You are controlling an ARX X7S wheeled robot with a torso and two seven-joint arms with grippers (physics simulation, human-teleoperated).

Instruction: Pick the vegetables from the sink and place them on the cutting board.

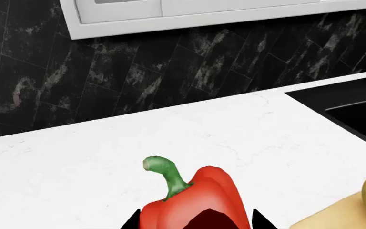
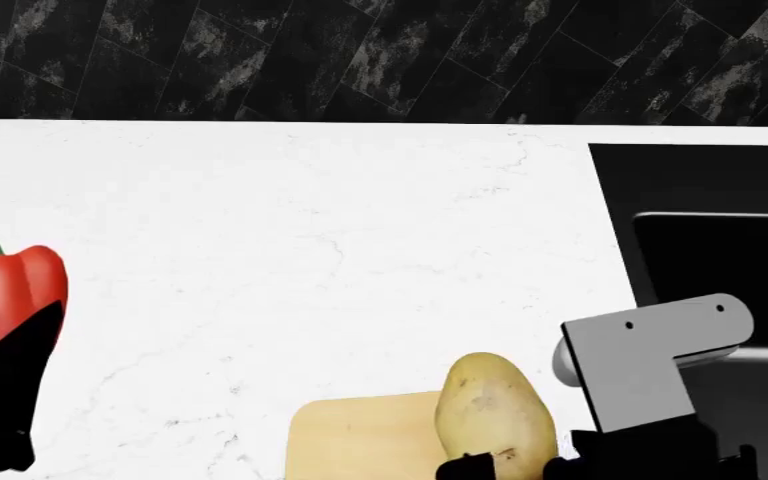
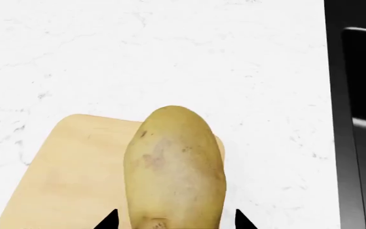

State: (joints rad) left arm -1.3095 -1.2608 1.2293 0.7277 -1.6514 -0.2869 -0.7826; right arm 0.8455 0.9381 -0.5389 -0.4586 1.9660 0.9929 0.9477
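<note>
White marble countertop (image 2: pixel 291 220), black tiled backsplash (image 2: pixel 357 60), white cabinet (image 1: pixel 189 14).

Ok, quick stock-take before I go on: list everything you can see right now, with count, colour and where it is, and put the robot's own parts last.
Bell pepper: one, glossy red with a green stem, held in the left gripper over the white countertop, left of the board.
Potato: one, yellowish-tan with brown specks, between the right gripper's fingers over the cutting board's right end; contact with the board cannot be told.
Cutting board: one, pale tan wood, on the countertop near the sink.
Countertop: one, white marble-like.
Sink: one, matte black, at the right; no vegetables visible in the part shown.
Wall tiles: black, marbled, behind the countertop.
Cabinet: one, white, above the wall tiles.
Left gripper: black, shut on the pepper.
Right gripper: black, grey bracket on the arm, around the potato.
</note>
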